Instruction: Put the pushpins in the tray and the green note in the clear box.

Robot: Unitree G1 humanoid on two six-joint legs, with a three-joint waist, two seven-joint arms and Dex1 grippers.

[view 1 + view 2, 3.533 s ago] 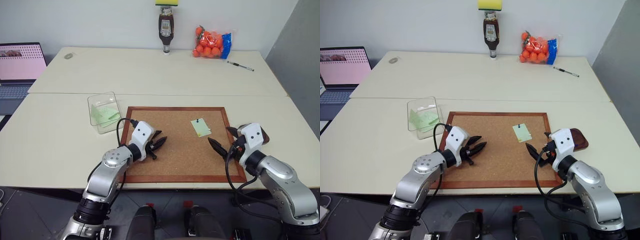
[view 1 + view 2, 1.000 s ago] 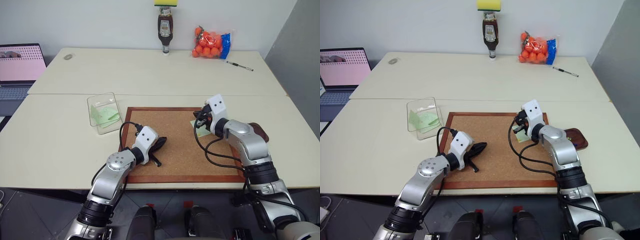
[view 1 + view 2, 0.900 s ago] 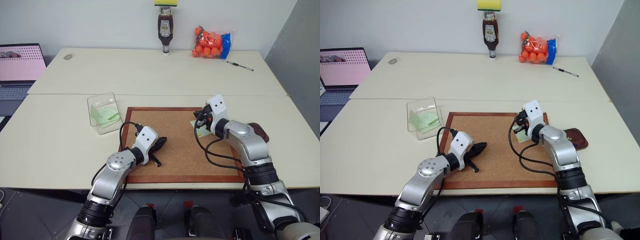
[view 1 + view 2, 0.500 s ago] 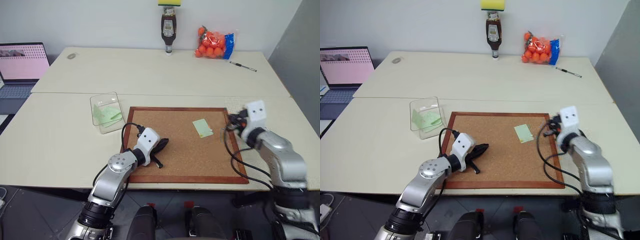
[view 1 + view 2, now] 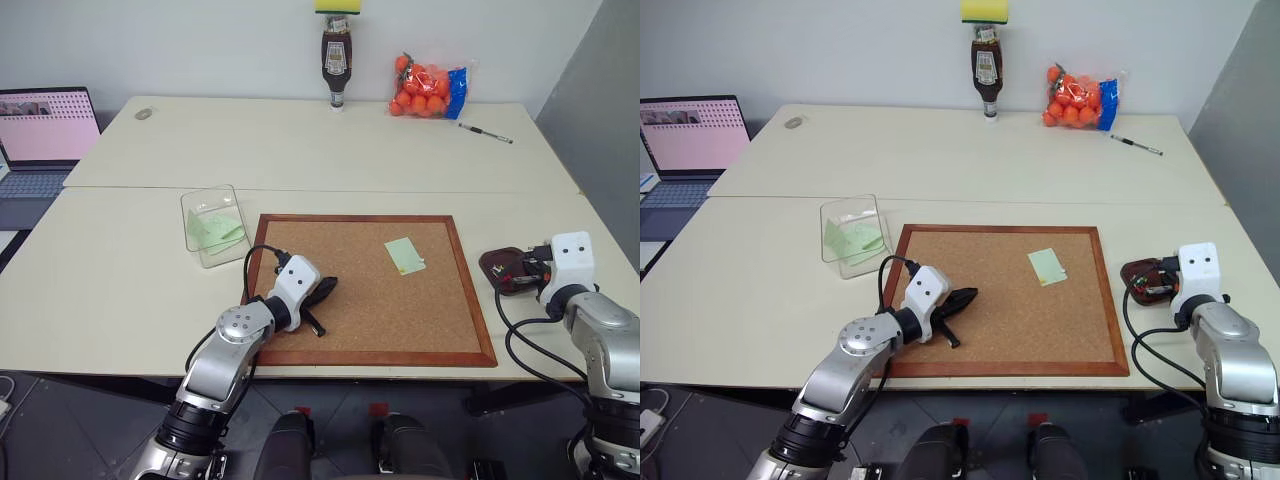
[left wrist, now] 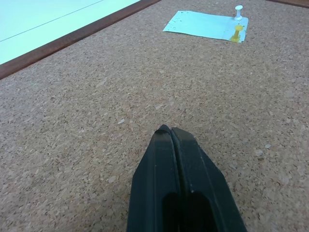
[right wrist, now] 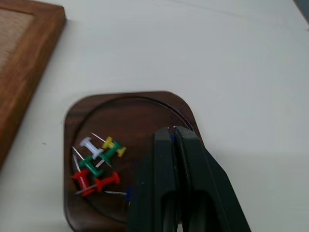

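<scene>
Left to right, your scene now: clear box [image 5: 212, 225] sits off the corkboard's [image 5: 370, 340] left edge with green paper in it. Left gripper [image 5: 322, 291] has closed, fingers pressed together with nothing in them, resting low on the cork. Green note [image 5: 404, 255] lies on the board, upper right area, with a white and a yellow pushpin [image 6: 236, 32] at its edge. Your right gripper [image 7: 173, 133] was at the note a second ago; it has swung right and now hovers over the tray [image 7: 140, 113], just off the board's right frame. Its fingers are almost fully together; a blue speck sits between the tips, can't tell what. Loose pushpins [image 7: 96, 164] lie in the tray.
</scene>
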